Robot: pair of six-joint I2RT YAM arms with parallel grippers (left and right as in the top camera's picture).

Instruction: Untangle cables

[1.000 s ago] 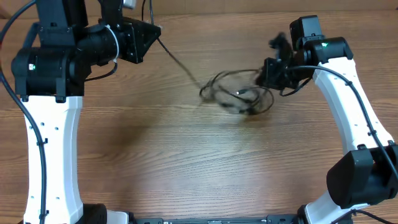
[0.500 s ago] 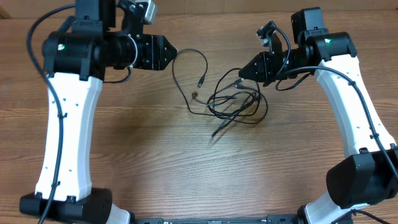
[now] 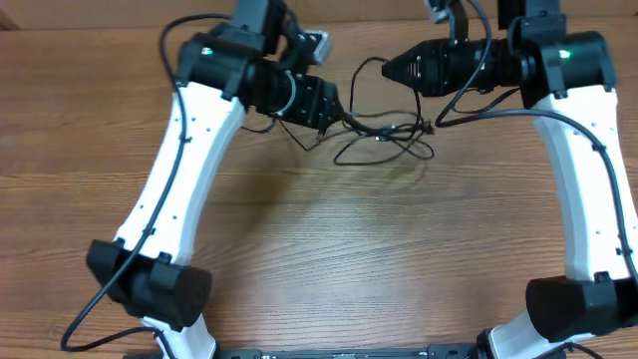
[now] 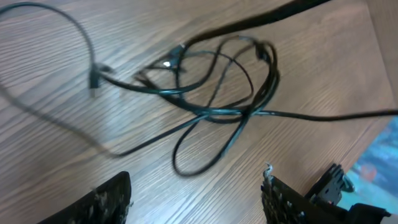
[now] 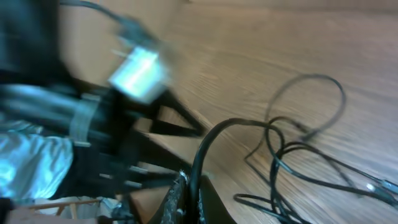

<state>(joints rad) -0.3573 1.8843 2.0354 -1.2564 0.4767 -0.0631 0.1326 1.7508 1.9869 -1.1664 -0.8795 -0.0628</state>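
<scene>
- Cables (image 3: 384,145) are hanging in a loose tangle above the worktop (image 3: 319,249), between the two arms.
- Left pincer (image 4: 196,186) is hovering spread just beside the tangle, gripping nothing.
- Right pincer (image 3: 389,68) is pinching one strand above the tangle.

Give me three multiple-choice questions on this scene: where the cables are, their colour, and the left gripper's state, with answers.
1. Where is the tangle of cables? A in a box; B above the wooden table; C on a shelf.
2. What colour are the cables? A white; B red; C black.
3. How is the left gripper? A open and empty; B shut on a cable; C shut on a plug.
Answers: 1 B, the loops hang above the wood grain; 2 C, every cord is black; 3 A, its fingers stand wide apart with nothing between them.
</scene>
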